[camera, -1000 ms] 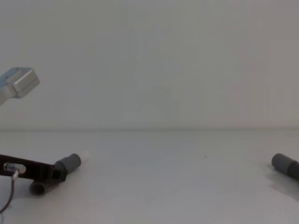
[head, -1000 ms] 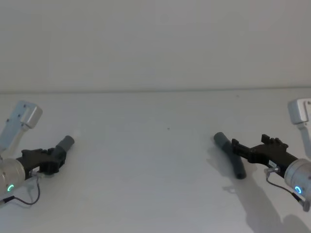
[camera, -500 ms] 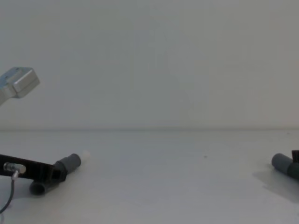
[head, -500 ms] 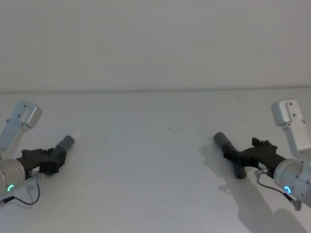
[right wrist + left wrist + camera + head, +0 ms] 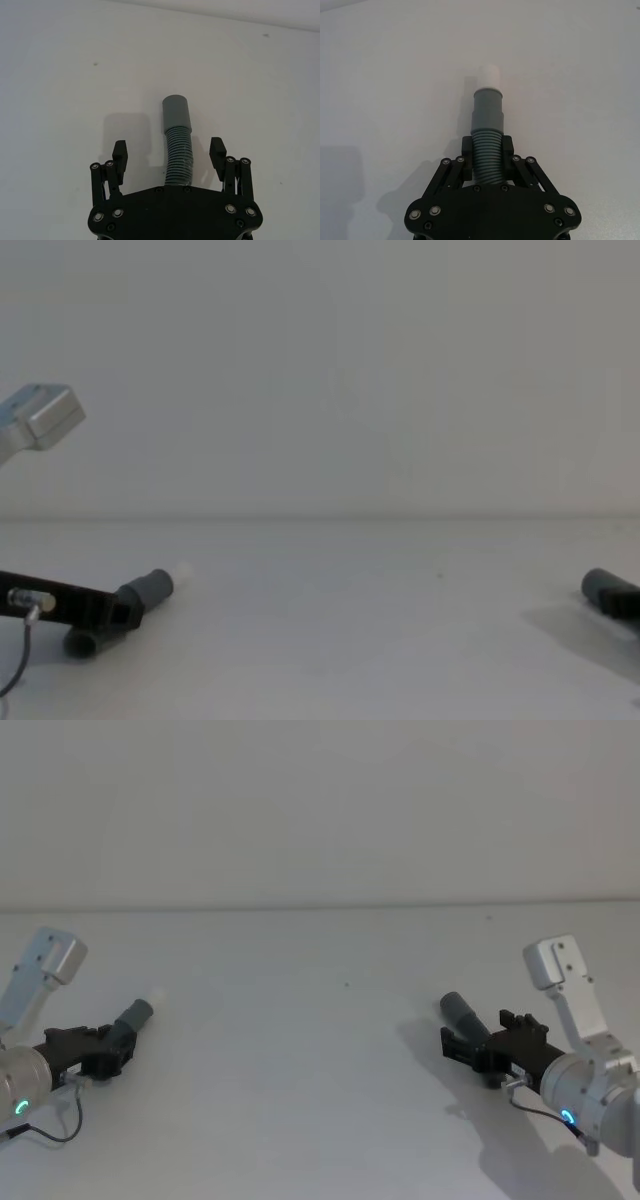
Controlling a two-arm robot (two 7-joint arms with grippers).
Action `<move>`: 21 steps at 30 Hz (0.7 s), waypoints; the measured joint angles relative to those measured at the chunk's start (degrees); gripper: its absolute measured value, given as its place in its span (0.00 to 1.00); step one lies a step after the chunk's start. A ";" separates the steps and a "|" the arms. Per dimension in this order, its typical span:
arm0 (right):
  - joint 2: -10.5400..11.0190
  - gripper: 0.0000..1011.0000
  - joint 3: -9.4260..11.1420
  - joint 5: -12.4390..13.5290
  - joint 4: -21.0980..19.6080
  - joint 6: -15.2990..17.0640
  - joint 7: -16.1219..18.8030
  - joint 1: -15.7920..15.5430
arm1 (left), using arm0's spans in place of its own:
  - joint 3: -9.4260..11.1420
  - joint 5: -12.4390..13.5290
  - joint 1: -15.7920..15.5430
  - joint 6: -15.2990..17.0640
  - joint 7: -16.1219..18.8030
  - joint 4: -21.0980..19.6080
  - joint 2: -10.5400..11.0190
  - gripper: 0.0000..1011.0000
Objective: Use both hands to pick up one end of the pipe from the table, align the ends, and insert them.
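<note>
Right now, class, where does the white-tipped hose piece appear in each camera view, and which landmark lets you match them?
Head view: white-tipped hose piece, lower left, angled up-right.
Left wrist view: centre, its ribs gripped by the left tool.
Chest view: lower left, tip pointing right.
Right wrist view: that hose is out of view; the plain-cuffed piece is another, inside the open right tool.
Shared landmark: the white tip past the grey cuff.

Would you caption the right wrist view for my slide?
Open right gripper straddles the ribbed pipe piece lying on the table.
</note>
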 joint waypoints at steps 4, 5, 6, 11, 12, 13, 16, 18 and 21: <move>-0.26 0.99 -0.54 -0.57 0.79 -0.36 0.13 0.29 | 0.00 0.00 0.00 0.00 0.00 0.00 0.00 0.30; -0.32 0.99 -0.57 -0.62 0.90 -0.39 0.15 0.32 | 0.00 0.00 0.00 0.00 0.00 0.00 0.00 0.30; -0.37 0.99 -0.60 -0.66 1.00 -0.41 0.16 0.36 | 0.00 0.00 0.00 0.00 0.00 0.00 0.00 0.30; -0.82 0.99 -0.65 -0.87 1.68 -0.55 0.25 0.44 | 0.00 0.00 0.00 0.00 0.00 0.00 0.00 0.30; -0.87 0.99 -0.64 -0.88 1.76 -0.56 0.26 0.44 | 0.00 0.00 0.00 0.00 0.00 0.00 0.00 0.30; -1.00 0.99 -0.59 -0.89 1.96 -0.56 0.30 0.45 | 0.00 0.00 0.00 0.00 0.00 0.00 0.00 0.30; -1.22 0.99 -0.48 -0.90 2.39 -0.54 0.37 0.46 | 0.00 0.00 0.00 0.00 0.00 0.00 0.00 0.30; -1.33 0.99 -0.37 -0.90 2.61 -0.50 0.41 0.47 | 0.00 0.00 0.00 0.00 0.00 0.00 0.00 0.30; -1.50 0.99 -0.24 -0.92 2.92 -0.40 0.46 0.48 | 0.00 0.00 0.00 0.00 0.00 0.00 0.00 0.30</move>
